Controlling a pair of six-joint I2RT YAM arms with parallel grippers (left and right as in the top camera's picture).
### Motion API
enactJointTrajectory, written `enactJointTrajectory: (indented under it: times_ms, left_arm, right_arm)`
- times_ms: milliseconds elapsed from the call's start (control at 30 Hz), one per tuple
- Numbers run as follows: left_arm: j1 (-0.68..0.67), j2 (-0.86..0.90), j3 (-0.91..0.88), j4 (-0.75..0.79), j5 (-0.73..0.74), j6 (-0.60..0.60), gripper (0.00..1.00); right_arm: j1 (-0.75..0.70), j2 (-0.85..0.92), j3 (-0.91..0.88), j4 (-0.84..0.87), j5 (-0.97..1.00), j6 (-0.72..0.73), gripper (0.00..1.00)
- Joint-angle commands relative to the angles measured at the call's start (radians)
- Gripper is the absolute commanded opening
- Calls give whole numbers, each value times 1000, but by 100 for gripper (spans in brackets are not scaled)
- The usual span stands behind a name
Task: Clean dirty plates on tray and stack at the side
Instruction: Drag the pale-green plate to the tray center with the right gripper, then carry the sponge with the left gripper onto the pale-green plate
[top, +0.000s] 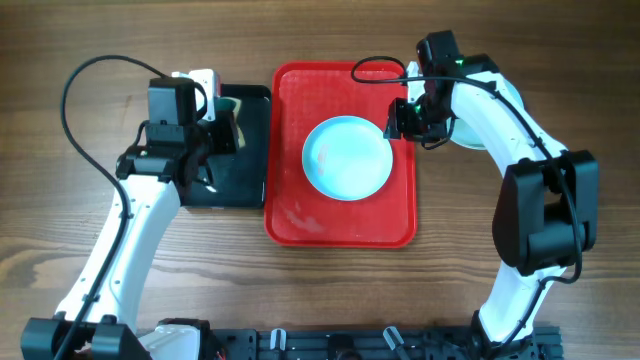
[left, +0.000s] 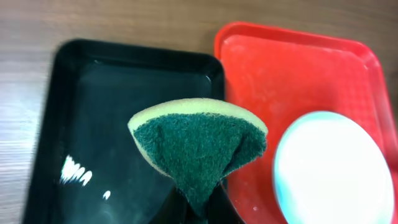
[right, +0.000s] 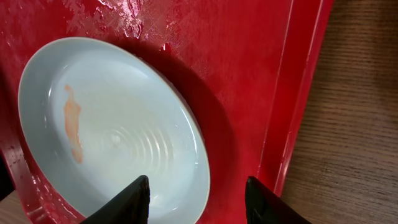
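One light aqua plate lies in the middle of the red tray. In the right wrist view the plate has an orange smear on its inside. My right gripper is open just above the plate's right rim, one finger over the plate and one over bare tray. My left gripper is shut on a green and yellow sponge and holds it over the black tray. A pale round rim, probably other plates, shows right of the tray, mostly hidden by my right arm.
The black tray lies against the red tray's left edge and looks wet. The red tray's floor has wet streaks. Bare wooden table lies to the right of the tray's rim.
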Motion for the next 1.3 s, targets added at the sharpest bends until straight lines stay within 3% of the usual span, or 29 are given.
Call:
enactJointTrajectory:
  times_ms: [0, 167, 367, 733, 900, 1067, 1167, 1267]
  left_arm:
    - [-2, 4, 57, 44, -102, 36, 4]
    - [-2, 44, 56, 39, -63, 80, 4]
    - [-2, 119, 56, 13, 93, 76, 4]
    - [-30, 147, 56, 24, 426, 53, 4]
    - [-109, 147, 56, 25, 421, 0, 4]
    - [-175, 151, 50, 45, 375, -23, 4]
    - [-217, 161, 50, 47, 213, -85, 4]
    - [-234, 183, 50, 59, 190, -87, 4]
  right_arm:
    - [3, -13, -64, 24, -21, -13, 51]
    - [3, -13, -145, 78, -80, -16, 51]
    - [3, -13, -146, 89, -80, -16, 34]
    - [72, -13, -146, 113, -53, -2, 42]
    - [92, -13, -146, 114, 9, 40, 45]
    - [102, -13, -146, 111, -44, 36, 41]
    - [102, -13, -146, 114, -42, 36, 43]
    - [103, -13, -146, 112, -43, 35, 45]
